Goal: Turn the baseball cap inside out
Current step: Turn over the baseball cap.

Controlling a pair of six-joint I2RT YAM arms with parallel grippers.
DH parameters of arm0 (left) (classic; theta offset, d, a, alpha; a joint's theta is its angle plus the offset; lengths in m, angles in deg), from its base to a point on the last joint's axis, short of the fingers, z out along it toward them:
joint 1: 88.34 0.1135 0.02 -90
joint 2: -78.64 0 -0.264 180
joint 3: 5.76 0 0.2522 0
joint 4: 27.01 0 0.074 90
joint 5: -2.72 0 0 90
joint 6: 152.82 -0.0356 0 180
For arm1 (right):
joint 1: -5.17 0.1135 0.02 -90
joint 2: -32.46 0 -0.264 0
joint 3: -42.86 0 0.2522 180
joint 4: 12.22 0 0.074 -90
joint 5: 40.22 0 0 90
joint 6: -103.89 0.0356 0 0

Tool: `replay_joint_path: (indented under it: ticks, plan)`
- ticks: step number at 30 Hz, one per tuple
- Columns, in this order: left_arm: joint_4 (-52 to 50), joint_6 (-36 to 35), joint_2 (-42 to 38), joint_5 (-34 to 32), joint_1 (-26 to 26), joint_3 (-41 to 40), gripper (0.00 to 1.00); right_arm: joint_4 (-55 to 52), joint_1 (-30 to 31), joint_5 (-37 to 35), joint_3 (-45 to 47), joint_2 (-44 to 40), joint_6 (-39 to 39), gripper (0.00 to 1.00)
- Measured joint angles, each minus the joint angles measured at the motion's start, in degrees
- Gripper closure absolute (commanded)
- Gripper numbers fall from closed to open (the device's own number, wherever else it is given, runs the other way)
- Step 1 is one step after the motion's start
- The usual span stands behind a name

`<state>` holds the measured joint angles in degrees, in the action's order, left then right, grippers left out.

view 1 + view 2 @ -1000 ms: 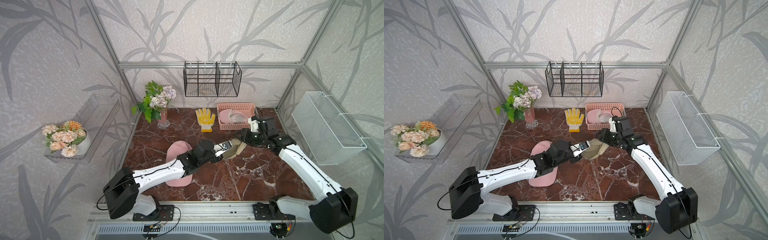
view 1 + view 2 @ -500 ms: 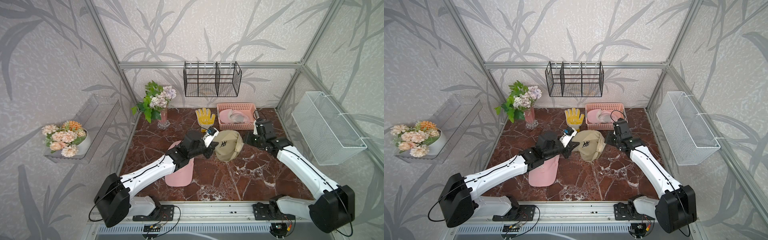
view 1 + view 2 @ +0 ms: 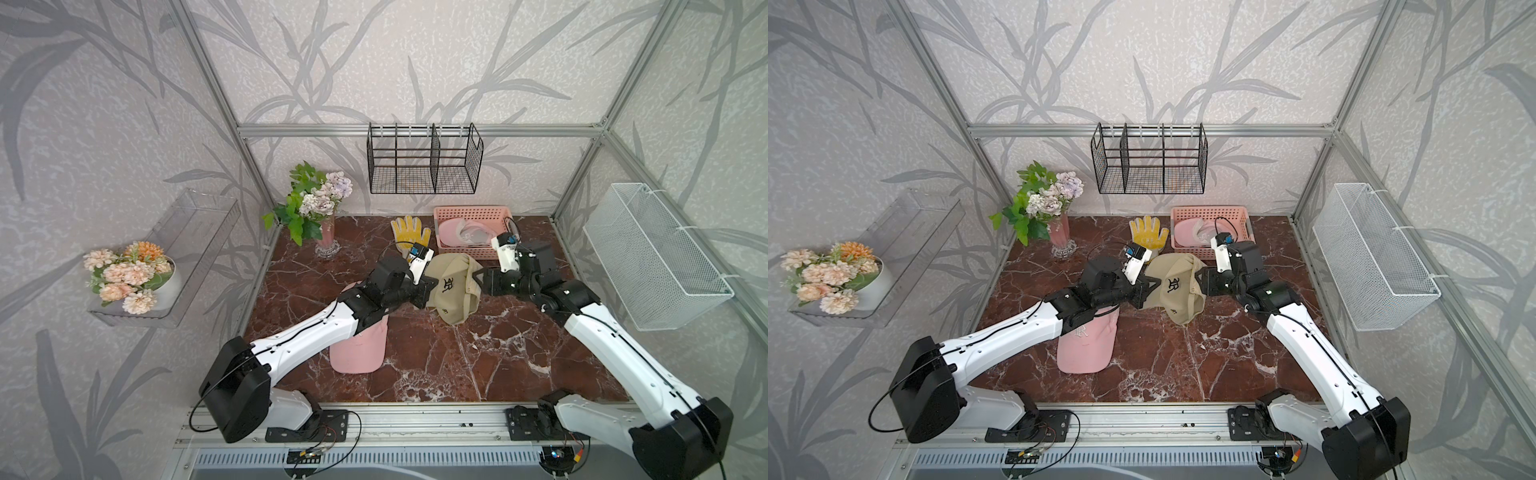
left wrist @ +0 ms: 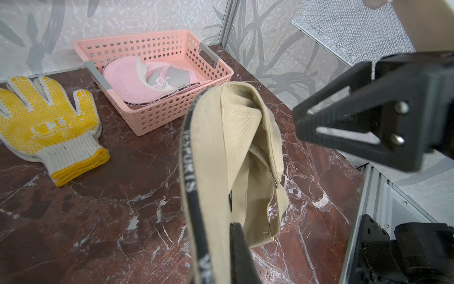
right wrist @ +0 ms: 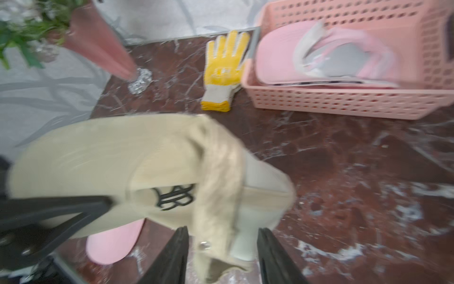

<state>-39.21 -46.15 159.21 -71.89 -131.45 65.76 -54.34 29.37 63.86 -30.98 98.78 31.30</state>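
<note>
Whereas a second ago the beige baseball cap (image 3: 452,291) was stretched low and crumpled between the two arms, it now hangs clear of the marble table (image 3: 457,365), still over the middle of it. The left gripper (image 3: 428,286) stays clamped on the brim, whose printed tape shows in the left wrist view, and it bears the cap alone. The right gripper (image 3: 480,282), which stood just off the far edge half a second ago, has come in on it. In the right wrist view its jaws stand apart with the cap's folded back edge between them, not yet pinched. In both top views the embroidered logo faces outward, so the crown looks right side out and the turn itself seems undone. The lift has let the cap fall open, and the right arm appears to be taking a fresh hold to pull the rim back over the crown
</note>
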Motion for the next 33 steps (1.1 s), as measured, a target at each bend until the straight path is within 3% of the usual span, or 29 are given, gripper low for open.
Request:
replay_joint_path:
  ticks: [5, 10, 14, 18, 22, 26, 29, 33]
  plan:
    - [-1.4, 2.95, 2.84, 1.25, 0.02, 2.23, 1.0, 1.68, 6.51, 2.21, -1.88, 6.01, -0.09, 0.83]
    - [-2.69, 4.7, 3.13, 1.7, 0.02, 2.25, 1.0, 2.25, 8.7, -5.46, -3.21, 12.66, 2.99, 0.83]
    - [-4.15, 5.49, 3.13, 1.64, 0.11, 2.23, 1.0, 0.72, 8.66, -16.11, -3.52, 16.61, 6.19, 0.83]
    - [-4.79, 5.95, 2.89, 1.6, 0.22, 2.21, 1.0, -1.97, 6.86, -24.22, -3.41, 17.97, 9.49, 0.82]
    - [-4.94, 6.14, 1.6, 2.05, 0.79, 1.62, 1.0, -2.36, 3.15, -27.1, -2.1, 17.84, 11.54, 0.8]
    - [-4.17, 6.4, 0.35, 4.96, 1.57, 0.68, 1.0, -0.66, -0.83, -24.09, 1.27, 17.79, 11.98, 0.74]
    - [-2.67, 6.8, 0.07, 8.02, 1.73, -0.68, 1.0, 2.38, -3.37, -18.01, 3.89, 17.46, 11.45, 0.71]
    - [-1.22, 7.78, 0.04, 10.29, 2.8, -2.69, 1.0, 7.43, -6.12, -8.2, 7.17, 16.9, 10.1, 0.59]
